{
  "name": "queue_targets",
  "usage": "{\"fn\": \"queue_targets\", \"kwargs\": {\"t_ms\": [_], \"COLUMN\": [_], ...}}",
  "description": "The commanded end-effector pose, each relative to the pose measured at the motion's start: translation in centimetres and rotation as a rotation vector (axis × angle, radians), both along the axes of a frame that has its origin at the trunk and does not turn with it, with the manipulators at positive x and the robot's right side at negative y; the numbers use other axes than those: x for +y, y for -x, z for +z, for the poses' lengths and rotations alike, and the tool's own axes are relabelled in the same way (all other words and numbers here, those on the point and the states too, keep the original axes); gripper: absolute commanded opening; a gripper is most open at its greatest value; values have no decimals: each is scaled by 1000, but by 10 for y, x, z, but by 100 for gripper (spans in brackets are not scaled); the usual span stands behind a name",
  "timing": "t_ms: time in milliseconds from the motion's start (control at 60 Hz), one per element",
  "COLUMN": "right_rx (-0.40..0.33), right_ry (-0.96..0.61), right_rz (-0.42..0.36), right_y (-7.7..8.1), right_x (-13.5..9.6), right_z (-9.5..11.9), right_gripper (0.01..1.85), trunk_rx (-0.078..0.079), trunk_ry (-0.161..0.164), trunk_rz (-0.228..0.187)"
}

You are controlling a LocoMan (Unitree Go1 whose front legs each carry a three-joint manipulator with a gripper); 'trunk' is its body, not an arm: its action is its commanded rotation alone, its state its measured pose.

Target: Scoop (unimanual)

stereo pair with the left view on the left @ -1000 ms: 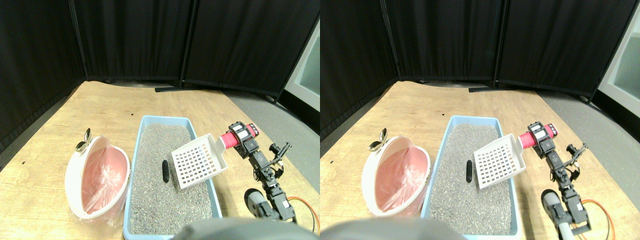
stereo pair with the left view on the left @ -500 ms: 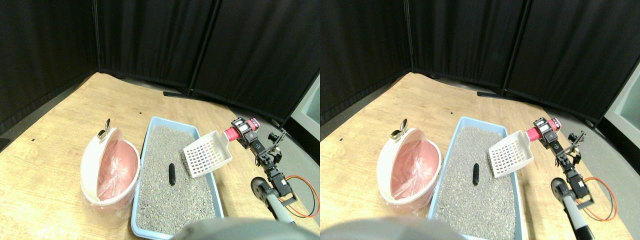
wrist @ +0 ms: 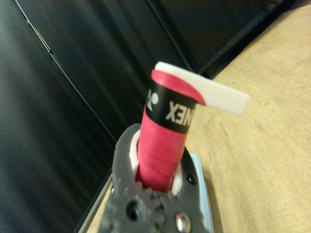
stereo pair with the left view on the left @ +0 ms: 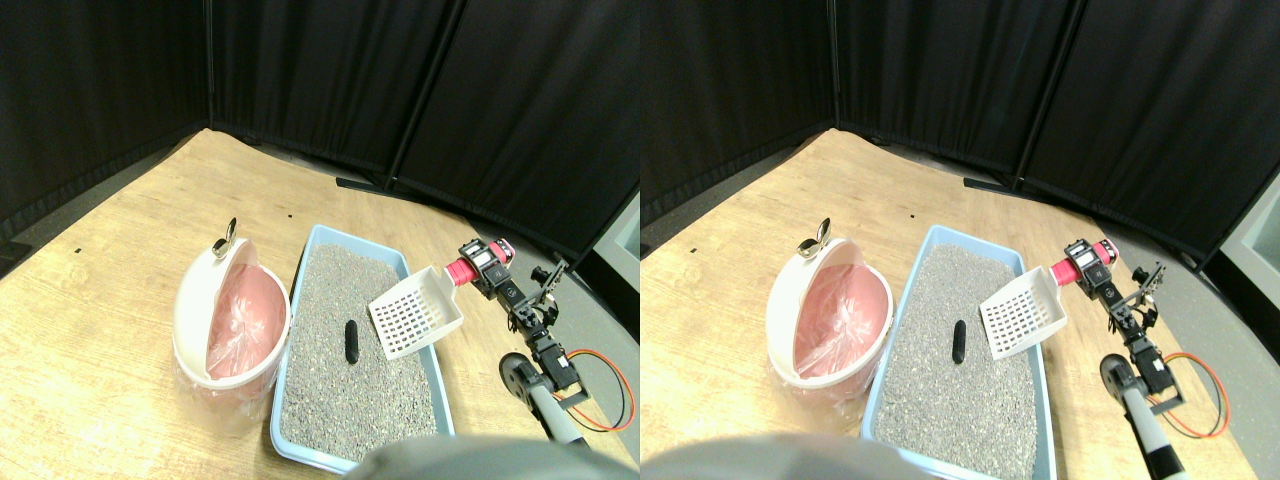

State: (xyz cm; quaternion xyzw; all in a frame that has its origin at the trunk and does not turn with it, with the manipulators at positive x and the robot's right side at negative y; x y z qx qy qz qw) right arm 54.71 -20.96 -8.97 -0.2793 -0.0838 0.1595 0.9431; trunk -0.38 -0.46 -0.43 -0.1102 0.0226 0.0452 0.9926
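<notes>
A blue litter tray filled with grey granules lies on the wooden floor. On the granules rests a small dark oblong lump. A white slotted scoop hangs tilted over the tray's right side, just right of the lump and clear of the granules. Its red-wrapped handle runs back into my right gripper. In the wrist view the red handle sits clamped between the grey jaws of the gripper, so the gripper is shut on it. A white bin with a pink liner stands left of the tray, touching it.
A metal clip sticks up from the bin's far rim. Black curtain panels close off the back, with a foot bar on the floor. An orange cable loops beside my arm at the right.
The whole picture has shifted, so the camera moved. The scoop still hangs in about the same place beside the dark lump as a second ago. The grip on the handle is unchanged.
</notes>
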Motion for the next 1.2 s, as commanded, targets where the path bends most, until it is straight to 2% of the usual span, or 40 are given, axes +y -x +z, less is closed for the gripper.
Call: {"fn": "queue_targets", "kwargs": {"t_ms": [17,83,167,217,333,500,650,750,817,950,1200], "right_rx": [-48,-35,20,31,53,54,105,134,187,223,273], "right_ry": [53,83,150,173,245,294,296,275,283,266,216], "right_rz": [69,59,34,54,40,111,112,133,93,85,173], "right_y": [2,3,4,4,4,4,4,1,1,3,10], "right_x": [14,17,22,22,25,30,37,42,46,55,82], "right_z": [8,7,6,6,4,-5,-17,-33,-44,-60,-80], "right_gripper": [6,6,6,6,6,6,6,6,6,6,6], "trunk_rx": [20,18,18,21,25,29,36,47,57,79,112], "trunk_ry": [25,26,26,25,25,28,41,56,68,99,160], "trunk_rz": [16,16,18,19,18,18,24,35,45,69,113]}}
